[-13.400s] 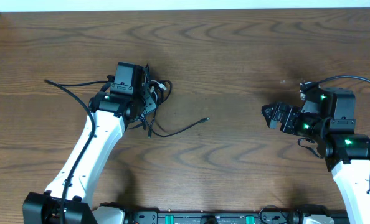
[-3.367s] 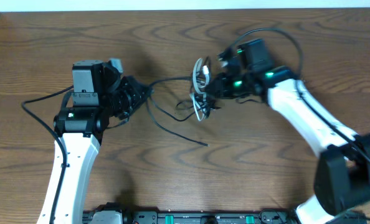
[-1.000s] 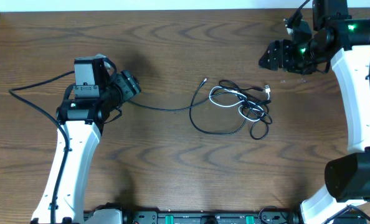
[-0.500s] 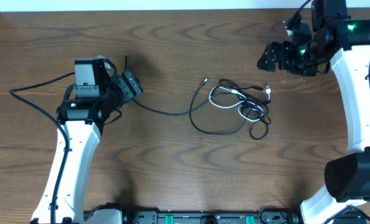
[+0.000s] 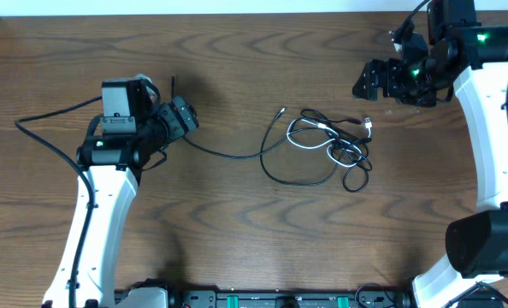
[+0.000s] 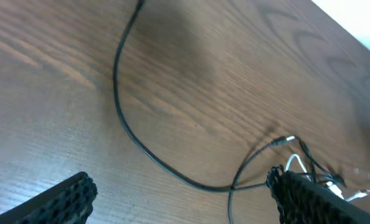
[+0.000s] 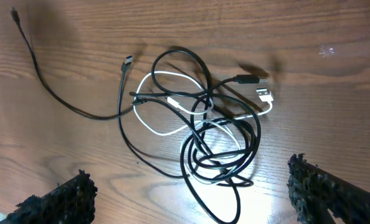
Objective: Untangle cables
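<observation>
Overhead, the cables (image 5: 327,147) lie in a loose knot on the table (image 5: 254,51), right of centre. The knot is black loops wound through a short white cord (image 7: 264,95). One long black cord (image 5: 228,154) runs out leftward and ends near the left pincer (image 5: 183,115), which gapes wide with nothing in it. The right pincer (image 5: 367,81) hangs apart from the knot, toward the far right corner, also spread wide and empty.
</observation>
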